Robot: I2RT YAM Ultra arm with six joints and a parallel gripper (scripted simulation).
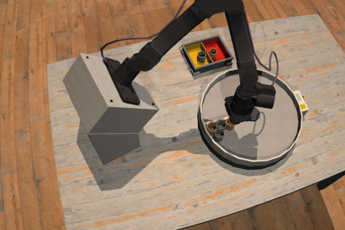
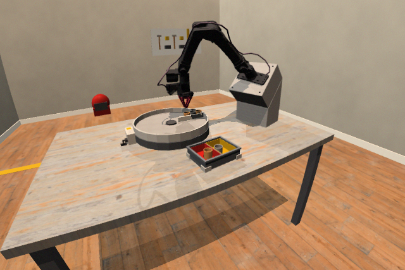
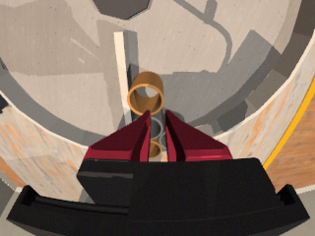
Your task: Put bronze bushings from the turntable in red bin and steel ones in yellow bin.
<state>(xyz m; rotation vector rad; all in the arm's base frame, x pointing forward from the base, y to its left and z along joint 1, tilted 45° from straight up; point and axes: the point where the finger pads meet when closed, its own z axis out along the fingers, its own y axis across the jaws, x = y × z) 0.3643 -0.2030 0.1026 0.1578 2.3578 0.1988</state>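
The round turntable (image 1: 252,119) holds a cluster of bushings near its left rim: a bronze one (image 1: 211,127), a steel one (image 1: 221,124), a second steel one (image 1: 218,134), and a bronze one (image 1: 229,124) partly under the gripper. My gripper (image 1: 233,122) hovers just above that last one with its red fingers nearly together and nothing between them. The wrist view shows the fingertips just in front of a bronze bushing (image 3: 146,94), with more bushings visible through the narrow gap. The red bin (image 1: 218,49) holds one bronze bushing (image 1: 213,52). The yellow bin (image 1: 196,53) holds one steel bushing (image 1: 201,55).
A small control box (image 1: 301,103) sits at the turntable's far side. The arm's grey pedestal (image 1: 105,93) stands at the left.
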